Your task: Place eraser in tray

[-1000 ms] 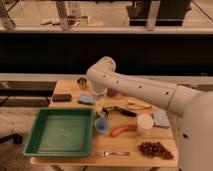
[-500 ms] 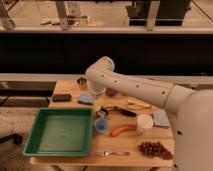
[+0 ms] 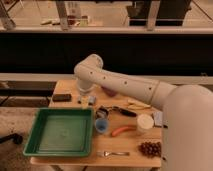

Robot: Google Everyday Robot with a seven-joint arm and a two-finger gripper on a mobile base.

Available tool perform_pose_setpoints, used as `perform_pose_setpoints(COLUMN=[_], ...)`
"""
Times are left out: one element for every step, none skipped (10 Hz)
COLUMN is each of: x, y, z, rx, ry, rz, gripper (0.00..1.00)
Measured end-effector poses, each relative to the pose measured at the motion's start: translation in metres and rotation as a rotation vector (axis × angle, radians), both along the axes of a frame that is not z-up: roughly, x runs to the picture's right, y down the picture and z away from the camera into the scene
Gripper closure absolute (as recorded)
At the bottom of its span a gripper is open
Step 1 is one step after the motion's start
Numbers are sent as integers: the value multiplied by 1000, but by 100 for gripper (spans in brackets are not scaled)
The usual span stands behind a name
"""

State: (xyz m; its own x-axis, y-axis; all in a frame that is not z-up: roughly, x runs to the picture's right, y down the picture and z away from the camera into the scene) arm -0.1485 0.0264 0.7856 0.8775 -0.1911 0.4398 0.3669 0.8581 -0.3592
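Observation:
The eraser [image 3: 62,97], a small dark flat block, lies on the wooden table [image 3: 130,145] near its back left corner. The green tray [image 3: 37,145] sits at the front left, below the eraser, with nothing in it. My gripper [image 3: 85,100] hangs down from the white arm [image 3: 120,85], well above the table, just right of the eraser and behind the tray's far right corner. It stands over a light blue block that it mostly hides.
A blue cup [image 3: 101,125] stands right of the tray. An orange carrot [image 3: 122,131], a white cup [image 3: 145,122], dark grapes [image 3: 150,148], a fork [image 3: 112,153], a black-handled tool [image 3: 120,111] and a banana [image 3: 137,104] lie on the table's right half.
The arm has swung a little to the left, and the gripper now covers the light blue block. The eraser and the tray have not moved.

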Motion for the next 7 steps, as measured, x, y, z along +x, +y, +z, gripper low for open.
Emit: perform_pose_setpoints(x=[-8,-19,-32,-41,-43,-45,-51], y=[-6,-13,-18,-20,-23,-23,-23], z=[0,2,6,13,23,29,35], rx=[5,8,12,19,38,51,63], ry=[-22,-48,-74,-97,-111,-117,-130], rz=[1,2,1,3,7,11,16], gripper=[20,20,20,20,20,20,20])
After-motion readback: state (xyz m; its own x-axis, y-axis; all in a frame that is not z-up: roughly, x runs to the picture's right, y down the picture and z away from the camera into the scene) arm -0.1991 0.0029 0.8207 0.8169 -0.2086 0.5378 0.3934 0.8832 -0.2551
